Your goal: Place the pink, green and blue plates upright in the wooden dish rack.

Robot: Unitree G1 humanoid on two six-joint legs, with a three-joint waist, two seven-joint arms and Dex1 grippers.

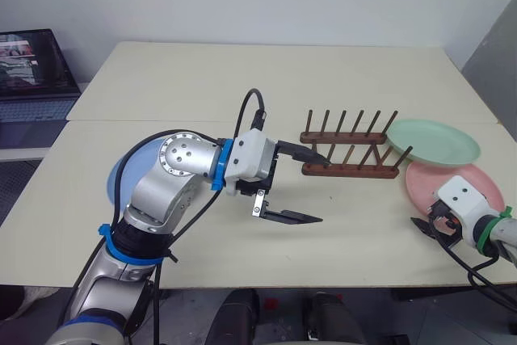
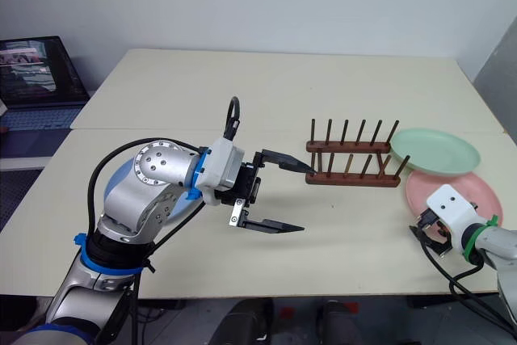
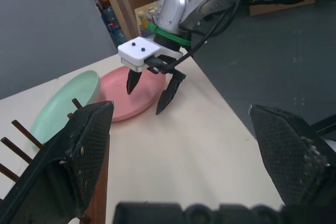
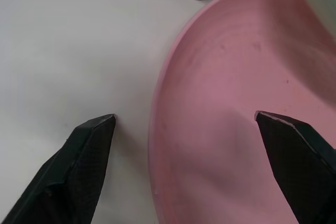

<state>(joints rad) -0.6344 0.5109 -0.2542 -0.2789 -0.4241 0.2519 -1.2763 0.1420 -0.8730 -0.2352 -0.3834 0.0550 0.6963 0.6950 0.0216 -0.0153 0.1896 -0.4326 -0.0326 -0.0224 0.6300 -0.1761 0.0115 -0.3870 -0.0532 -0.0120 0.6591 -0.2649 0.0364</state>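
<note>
The right gripper [image 3: 155, 92], fingers spread, straddles the rim of the pink plate [image 4: 252, 103] beside the empty wooden dish rack [image 1: 349, 153]; next, probably, it must pinch that rim. The left gripper [image 2: 281, 194] hangs spread.

Empty wooden dish rack [image 1: 350, 149] beside overlapping green plate [image 1: 433, 140] and pink plate [image 1: 468, 186] (blue plate [image 1: 123, 175] far left).

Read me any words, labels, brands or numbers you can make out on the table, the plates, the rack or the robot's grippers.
None can be read.
Laptop screen at the far left: shows pictures, any text too small to read.
Pink plate, green plate, blue plate, rack: no markings.
Right gripper: two black dots on its white housing, no lettering.
Left gripper: no lettering.
</note>
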